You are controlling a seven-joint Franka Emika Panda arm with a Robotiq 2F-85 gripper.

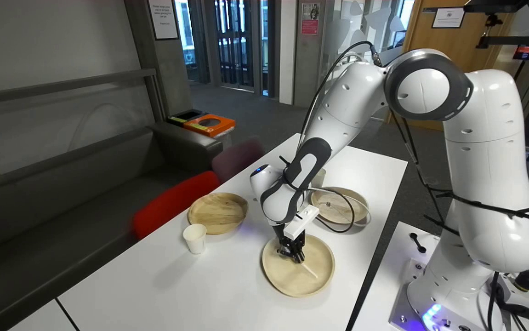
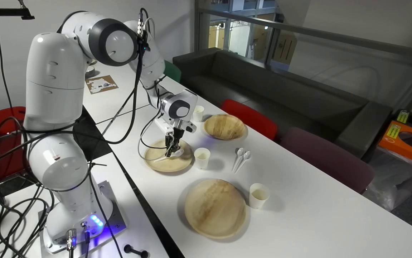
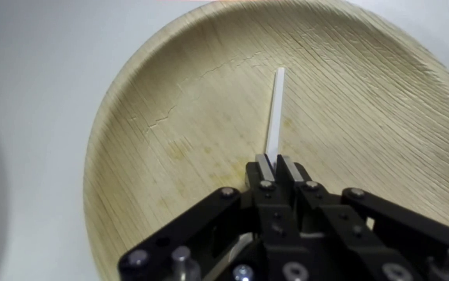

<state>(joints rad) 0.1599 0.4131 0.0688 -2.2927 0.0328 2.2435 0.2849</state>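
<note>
My gripper [image 3: 274, 163] is low over a round wooden plate [image 3: 162, 164], its narrow jaws closed around the handle of a white spoon [image 3: 275, 109]. Beyond the fingertips, the handle lies along the plate's floor. The spoon's bowl is mostly covered by the fingers in the wrist view. In an exterior view the spoon's bowl [image 2: 178, 153] shows beside the gripper [image 2: 170, 152], over the same plate [image 2: 163, 167]. Another exterior view angle has the handle [image 1: 309, 270] sticking out from under the gripper [image 1: 297, 258] across the plate [image 1: 292, 287].
Wooden plates [image 1: 218, 214] [image 2: 215, 209] stand on both sides along the white table [image 1: 177, 294]. Pale cups [image 1: 195, 239] [image 2: 202, 158] [image 2: 258, 196] stand near them. Two white spoons [image 2: 240, 158] lie together. A cable [image 1: 351, 211] loops from the arm near a further plate [image 1: 333, 209].
</note>
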